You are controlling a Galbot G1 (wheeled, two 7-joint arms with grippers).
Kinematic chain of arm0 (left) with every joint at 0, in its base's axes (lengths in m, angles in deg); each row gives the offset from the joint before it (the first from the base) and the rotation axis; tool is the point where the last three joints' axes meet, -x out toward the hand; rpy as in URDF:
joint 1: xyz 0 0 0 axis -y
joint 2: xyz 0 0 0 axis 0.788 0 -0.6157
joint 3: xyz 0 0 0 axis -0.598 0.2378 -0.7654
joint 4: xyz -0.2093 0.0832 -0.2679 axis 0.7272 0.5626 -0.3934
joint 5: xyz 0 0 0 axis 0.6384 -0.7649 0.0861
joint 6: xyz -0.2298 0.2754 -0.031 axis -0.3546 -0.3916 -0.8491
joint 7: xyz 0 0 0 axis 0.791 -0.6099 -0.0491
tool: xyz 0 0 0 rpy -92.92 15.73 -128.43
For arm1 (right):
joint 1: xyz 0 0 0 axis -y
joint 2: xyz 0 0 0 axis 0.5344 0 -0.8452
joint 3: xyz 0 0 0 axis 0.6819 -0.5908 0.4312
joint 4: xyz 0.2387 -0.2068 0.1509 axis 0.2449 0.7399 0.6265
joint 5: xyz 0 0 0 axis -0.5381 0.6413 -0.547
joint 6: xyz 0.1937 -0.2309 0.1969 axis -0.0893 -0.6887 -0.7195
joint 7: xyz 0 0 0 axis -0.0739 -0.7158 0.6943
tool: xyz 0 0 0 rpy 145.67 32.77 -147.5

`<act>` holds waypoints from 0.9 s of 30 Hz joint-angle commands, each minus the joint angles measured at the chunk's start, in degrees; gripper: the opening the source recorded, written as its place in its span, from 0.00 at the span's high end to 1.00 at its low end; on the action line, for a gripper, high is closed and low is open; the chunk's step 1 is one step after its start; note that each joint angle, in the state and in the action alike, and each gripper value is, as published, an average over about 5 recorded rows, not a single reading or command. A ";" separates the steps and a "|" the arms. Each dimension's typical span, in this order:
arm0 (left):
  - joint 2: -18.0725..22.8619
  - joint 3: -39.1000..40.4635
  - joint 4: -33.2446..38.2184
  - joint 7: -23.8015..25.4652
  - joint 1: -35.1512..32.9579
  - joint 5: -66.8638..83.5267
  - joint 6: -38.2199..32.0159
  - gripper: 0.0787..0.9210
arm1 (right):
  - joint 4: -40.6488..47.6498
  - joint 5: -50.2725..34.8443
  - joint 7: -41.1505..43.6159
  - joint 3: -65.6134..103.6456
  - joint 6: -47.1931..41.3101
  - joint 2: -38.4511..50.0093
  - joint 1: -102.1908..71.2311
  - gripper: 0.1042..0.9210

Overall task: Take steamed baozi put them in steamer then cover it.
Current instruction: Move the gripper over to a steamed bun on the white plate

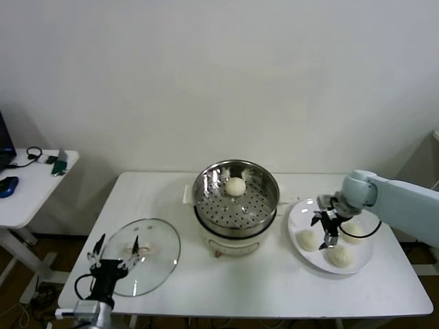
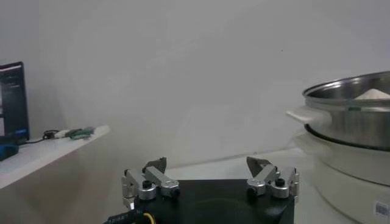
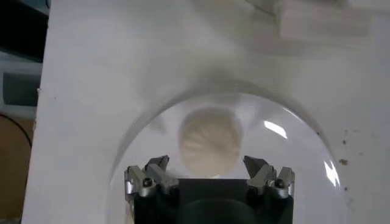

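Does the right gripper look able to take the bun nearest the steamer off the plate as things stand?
Probably yes. The right gripper hangs open over the plate, with that bun between its fingers' line and nothing covering it.

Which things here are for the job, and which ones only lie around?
For the job: buns on the plate, one bun already in the steamer, glass lid, open right claw.
Lying around: side table, mouse, cables.

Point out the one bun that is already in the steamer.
It is the baozi lying alone on the perforated floor of the steamer, toward its far side. The other three buns sit on the white plate to the right.
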 commanded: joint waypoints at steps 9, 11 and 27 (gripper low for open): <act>0.04 -0.18 -0.49 -0.01 0.20 -0.06 -0.02 0.12 | 7.08 2.70 0.40 5.25 0.36 -5.38 -6.14 0.12; 0.04 -0.20 -0.49 -0.01 0.21 -0.06 -0.01 0.12 | 7.18 2.64 0.69 5.32 0.43 -5.58 -6.35 0.13; 0.12 -0.34 -0.21 -0.04 0.01 -0.06 -0.10 0.12 | 6.92 1.14 2.04 5.12 0.77 -4.77 -5.50 0.29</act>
